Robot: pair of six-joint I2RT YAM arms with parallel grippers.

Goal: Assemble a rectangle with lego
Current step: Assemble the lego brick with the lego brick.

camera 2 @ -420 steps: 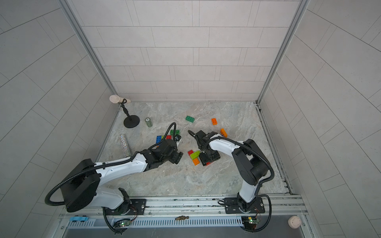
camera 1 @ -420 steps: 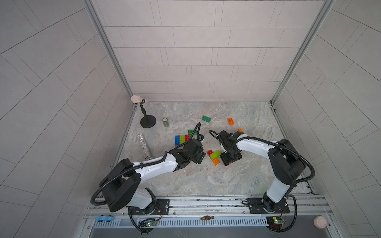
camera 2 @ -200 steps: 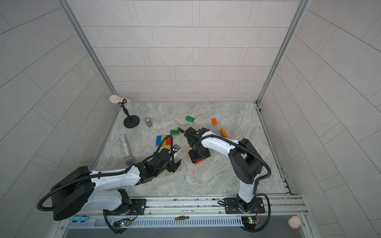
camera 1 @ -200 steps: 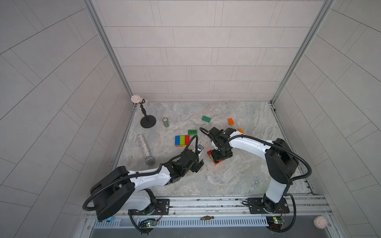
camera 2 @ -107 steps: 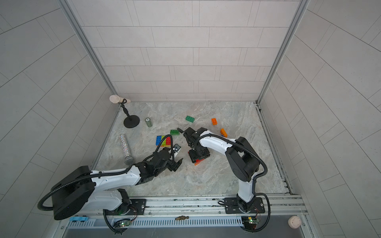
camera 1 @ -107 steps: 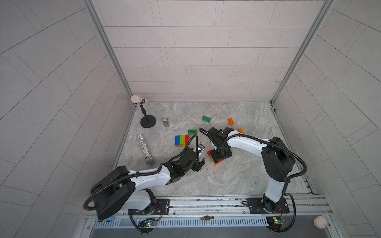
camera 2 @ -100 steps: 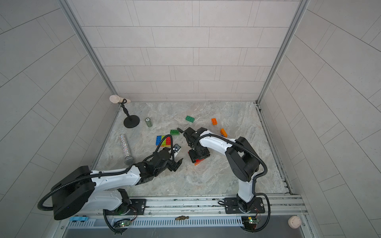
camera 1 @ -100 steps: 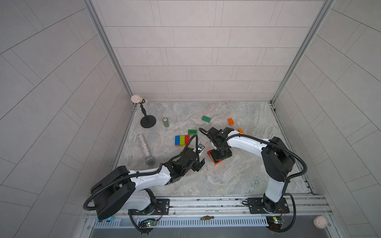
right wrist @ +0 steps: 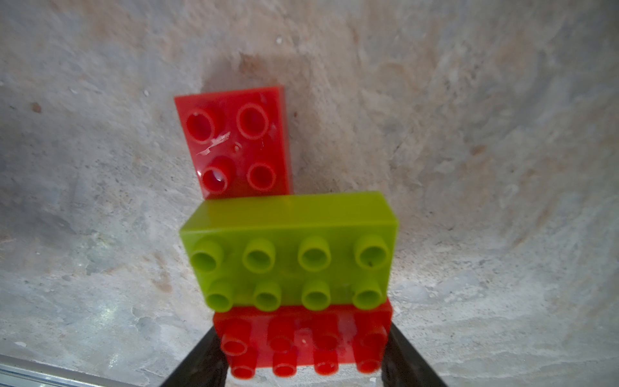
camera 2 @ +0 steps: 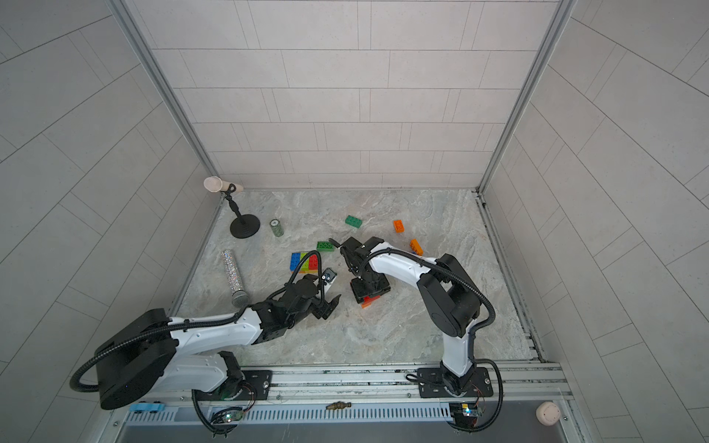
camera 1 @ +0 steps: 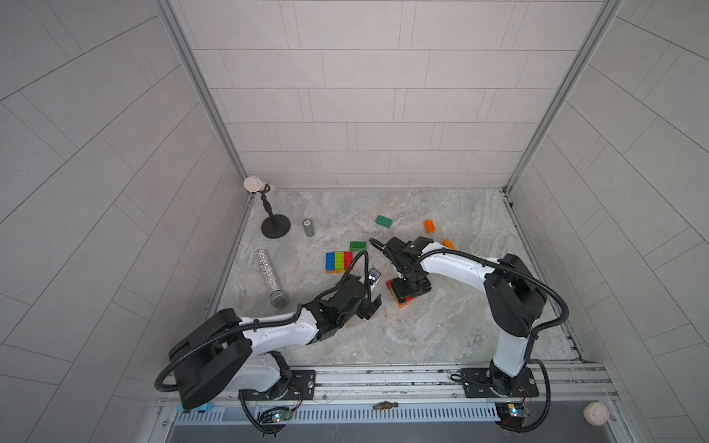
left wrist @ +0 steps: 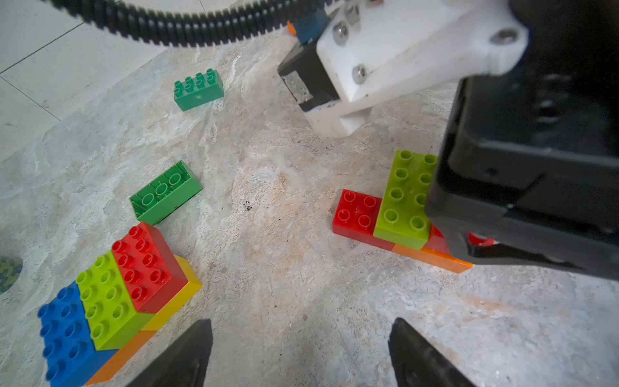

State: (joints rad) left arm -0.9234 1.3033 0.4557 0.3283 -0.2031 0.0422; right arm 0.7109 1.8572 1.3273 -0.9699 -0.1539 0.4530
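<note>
Lego red brick [right wrist: 301, 345], clamped in right pincer [right wrist: 303, 335] — lime brick [right wrist: 288, 254] touching

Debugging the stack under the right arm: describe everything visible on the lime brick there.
The lime brick is a glossy plastic two-by-four, eight hollow studs up, lying flat. It sits one layer up, crosswise on a red brick whose four-stud end sticks out; an orange brick shows under its end. A second red brick, gripped by the right hand, seems to abut its long side.
</note>
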